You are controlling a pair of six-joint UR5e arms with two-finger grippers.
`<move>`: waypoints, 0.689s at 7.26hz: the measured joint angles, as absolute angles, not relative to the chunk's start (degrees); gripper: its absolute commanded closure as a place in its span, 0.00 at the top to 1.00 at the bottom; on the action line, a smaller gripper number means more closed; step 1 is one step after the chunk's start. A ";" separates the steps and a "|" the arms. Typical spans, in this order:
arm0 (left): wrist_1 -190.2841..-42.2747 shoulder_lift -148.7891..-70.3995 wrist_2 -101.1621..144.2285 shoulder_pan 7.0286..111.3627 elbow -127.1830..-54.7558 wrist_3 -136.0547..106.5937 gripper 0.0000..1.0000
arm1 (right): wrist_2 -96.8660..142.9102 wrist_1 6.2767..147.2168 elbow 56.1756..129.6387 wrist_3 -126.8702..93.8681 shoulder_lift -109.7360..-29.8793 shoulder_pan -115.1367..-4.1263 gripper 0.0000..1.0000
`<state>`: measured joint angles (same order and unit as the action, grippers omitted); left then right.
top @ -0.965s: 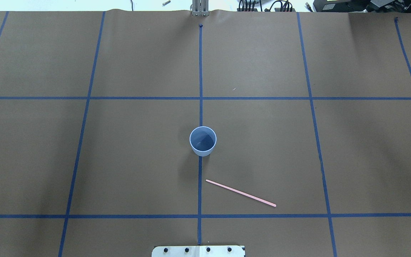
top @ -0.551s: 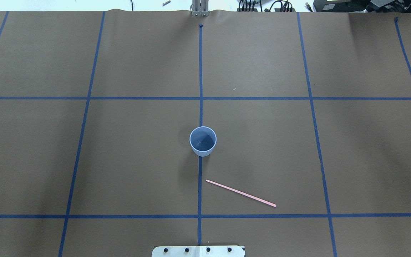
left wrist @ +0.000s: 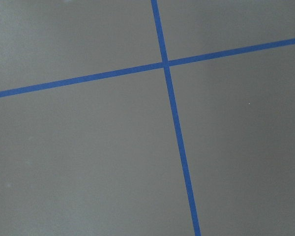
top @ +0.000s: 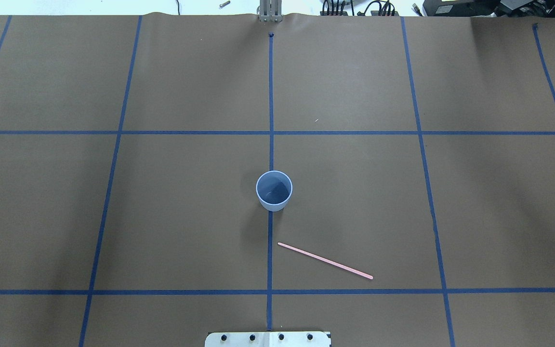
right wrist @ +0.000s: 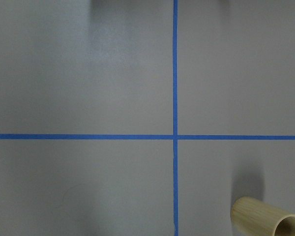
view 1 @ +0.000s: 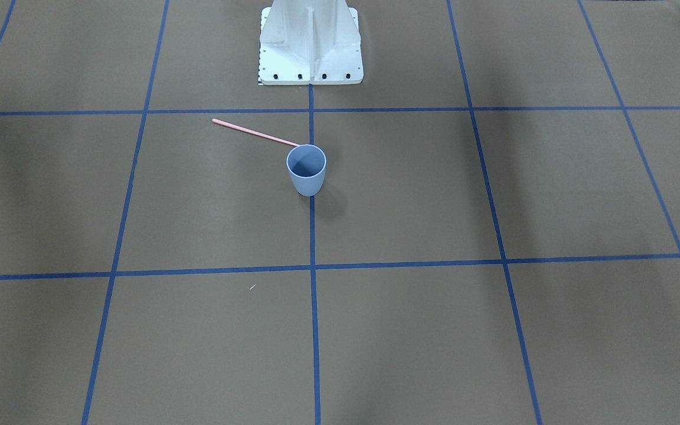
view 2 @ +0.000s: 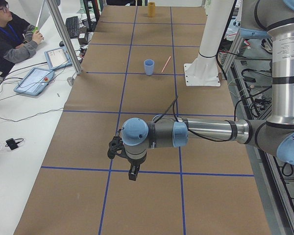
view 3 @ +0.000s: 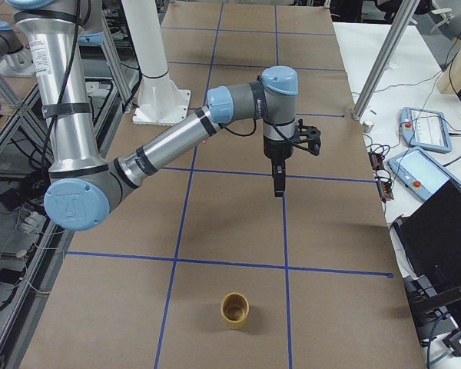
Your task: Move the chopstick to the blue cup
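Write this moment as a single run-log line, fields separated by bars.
phase: before grasp | blue cup: upright, empty | chopstick: flat on table, apart from cup | left claw, right claw: far from both, state unclear

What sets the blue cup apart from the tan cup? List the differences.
Colour: the blue cup is pale blue; the tan cup is wood-toned. Place: the blue cup stands on the centre tape line; the tan cup stands far off toward the robot's right. Neighbour: the pink chopstick lies near the blue cup without touching it, far from the tan cup. Both stand upright, mouths up.
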<state>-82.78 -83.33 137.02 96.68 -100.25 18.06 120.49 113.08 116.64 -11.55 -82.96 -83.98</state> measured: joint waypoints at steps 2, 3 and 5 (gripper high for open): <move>-82.76 -83.32 137.02 96.68 -100.27 18.10 0.98 | 122.35 112.73 116.48 -11.14 -85.95 -85.09 1.00; -82.81 -83.32 137.04 96.68 -100.39 18.10 0.98 | 122.84 112.59 116.11 -10.33 -86.99 -85.56 1.00; -83.17 -83.49 137.51 96.67 -100.73 18.11 0.98 | 123.86 112.51 114.74 -4.50 -88.52 -86.94 1.00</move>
